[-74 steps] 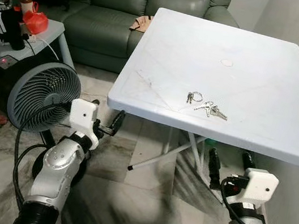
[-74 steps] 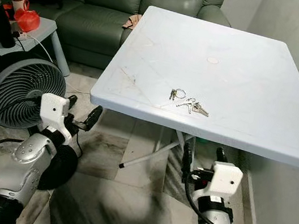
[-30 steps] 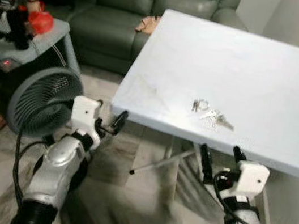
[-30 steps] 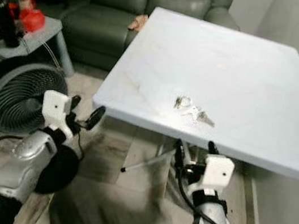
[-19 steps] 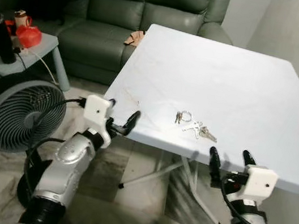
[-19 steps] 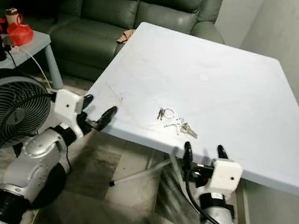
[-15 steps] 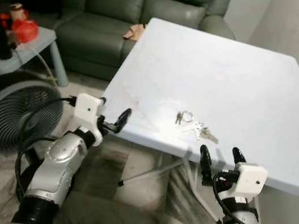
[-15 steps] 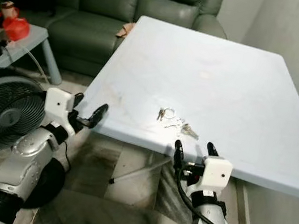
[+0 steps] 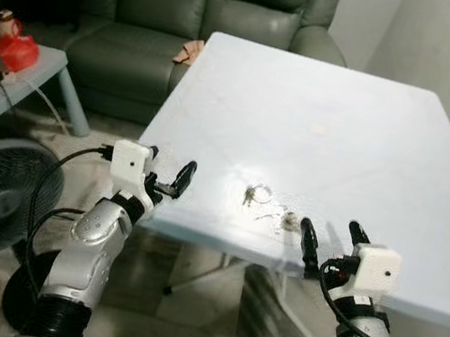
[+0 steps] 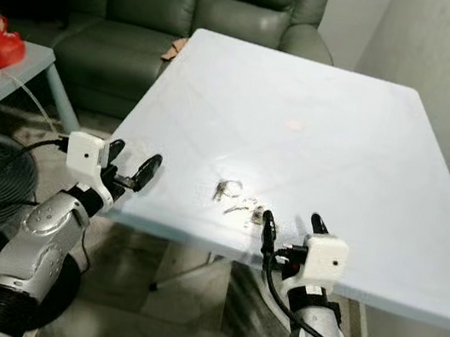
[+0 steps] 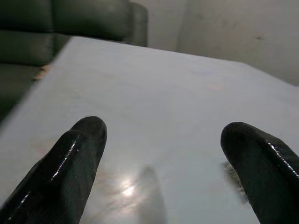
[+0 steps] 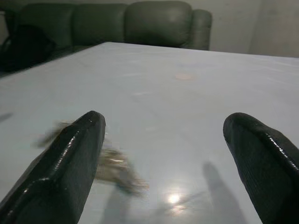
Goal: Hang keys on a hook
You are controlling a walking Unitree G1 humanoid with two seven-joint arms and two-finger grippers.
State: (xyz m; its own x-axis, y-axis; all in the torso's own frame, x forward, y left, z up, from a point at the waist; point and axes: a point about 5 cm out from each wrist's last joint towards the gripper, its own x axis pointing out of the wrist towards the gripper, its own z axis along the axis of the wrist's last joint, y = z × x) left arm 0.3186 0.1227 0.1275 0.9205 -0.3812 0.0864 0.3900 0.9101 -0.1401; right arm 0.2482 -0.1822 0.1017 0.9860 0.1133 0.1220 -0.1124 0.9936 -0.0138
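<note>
White bench (image 9: pixel 366 149) carries the keys (image 9: pixel 269 207) near its front edge. Right pincer (image 9: pixel 329 242), fingers apart, sits just beside them, nearer than left pincer (image 9: pixel 167 180), also apart.

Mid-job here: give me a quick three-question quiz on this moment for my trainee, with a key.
1. True or false: the keys lie on the white table, held by neither gripper.
2. Which gripper is nearer the keys: A) left gripper B) right gripper?
3. Fill in: both grippers' fingers are ____.

Key: 1 true, the keys rest near the table's front edge. 2 B, it is raised just right of them. 3 open.
</note>
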